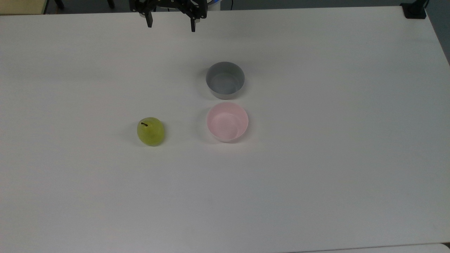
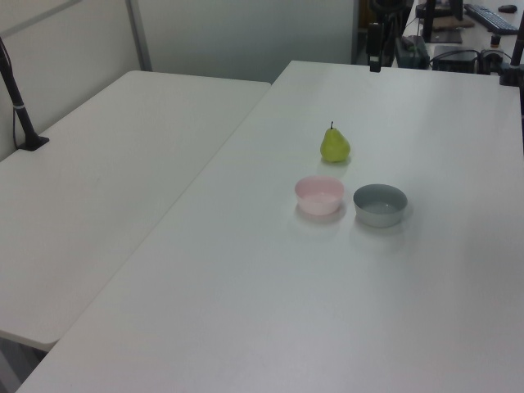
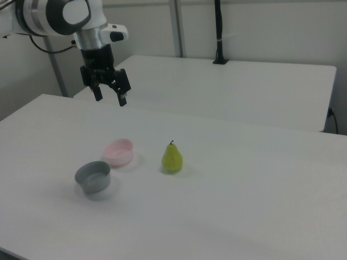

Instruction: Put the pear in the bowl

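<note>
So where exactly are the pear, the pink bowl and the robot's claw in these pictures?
pear (image 3: 172,157): right view, on its yellow-green body.
pink bowl (image 1: 226,122): top view, on its glossy inside.
gripper (image 3: 110,99): right view, midway between its two open fingertips, above the table.

- You are in a lab or office: plain white tables (image 2: 123,180) fill the frame.
- At the left view's upper right you see a keyboard (image 2: 490,16) and cables on a desk.
</note>
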